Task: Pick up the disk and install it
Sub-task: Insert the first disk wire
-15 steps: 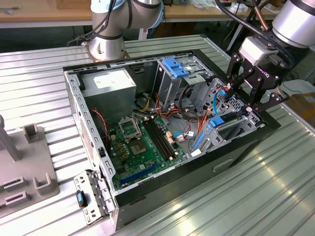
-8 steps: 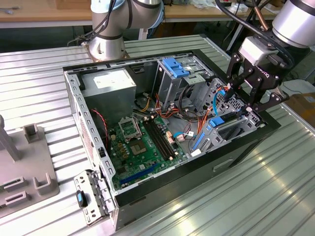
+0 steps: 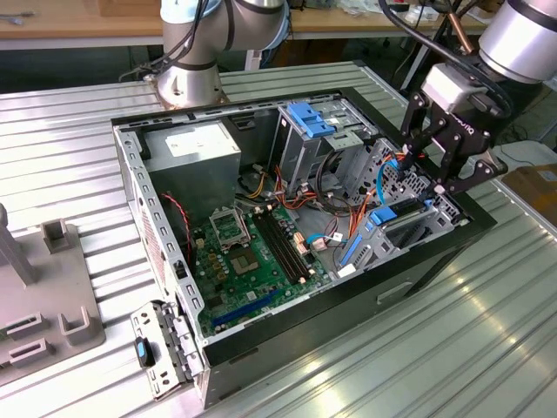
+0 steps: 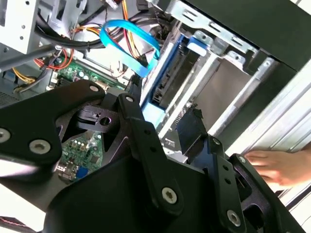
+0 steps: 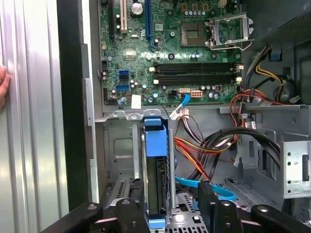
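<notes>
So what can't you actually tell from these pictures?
1. First wrist view: the lower end of the disk, hidden behind the gripper.
2. Second wrist view: the person beyond a hand, cut off by the picture's edge.
3. Exterior view: how far in the disk sits, since the gripper is in front of it.

Computer case (image 3: 348,300) on ribbed table (image 3: 452,348)

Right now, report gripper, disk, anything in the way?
Gripper open, over the disk. Disk on edge in its bay, not gripped. Blue cable close beside it; a person's hand beside the computer case.
</notes>
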`<state>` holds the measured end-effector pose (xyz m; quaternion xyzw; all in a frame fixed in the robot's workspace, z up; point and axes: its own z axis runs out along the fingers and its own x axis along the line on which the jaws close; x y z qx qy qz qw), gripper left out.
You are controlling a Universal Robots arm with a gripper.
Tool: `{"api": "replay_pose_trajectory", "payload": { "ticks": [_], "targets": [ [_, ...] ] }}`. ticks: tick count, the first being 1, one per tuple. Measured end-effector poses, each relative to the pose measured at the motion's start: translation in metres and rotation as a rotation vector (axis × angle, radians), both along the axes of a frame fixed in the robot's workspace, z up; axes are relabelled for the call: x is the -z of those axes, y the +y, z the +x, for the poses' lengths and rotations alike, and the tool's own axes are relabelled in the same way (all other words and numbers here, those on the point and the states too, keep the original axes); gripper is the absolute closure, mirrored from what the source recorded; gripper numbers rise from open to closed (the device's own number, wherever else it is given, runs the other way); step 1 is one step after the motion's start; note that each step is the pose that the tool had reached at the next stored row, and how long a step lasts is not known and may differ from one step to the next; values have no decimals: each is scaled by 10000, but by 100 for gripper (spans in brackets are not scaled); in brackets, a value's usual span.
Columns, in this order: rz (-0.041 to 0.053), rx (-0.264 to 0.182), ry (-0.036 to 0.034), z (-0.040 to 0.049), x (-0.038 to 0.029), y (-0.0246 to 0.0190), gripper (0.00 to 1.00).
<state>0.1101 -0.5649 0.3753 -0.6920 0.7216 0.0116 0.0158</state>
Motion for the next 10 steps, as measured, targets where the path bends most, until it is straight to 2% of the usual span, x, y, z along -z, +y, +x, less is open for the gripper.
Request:
{"api": "replay_pose_trajectory", "payload": {
  "ticks": [3,7,10],
  "targets": [
    [-4,49,3,83,25,39,44],
    [-4,84,17,118,83,158,44],
    [-7,121,27,207,113,187,44]
  ]
}}
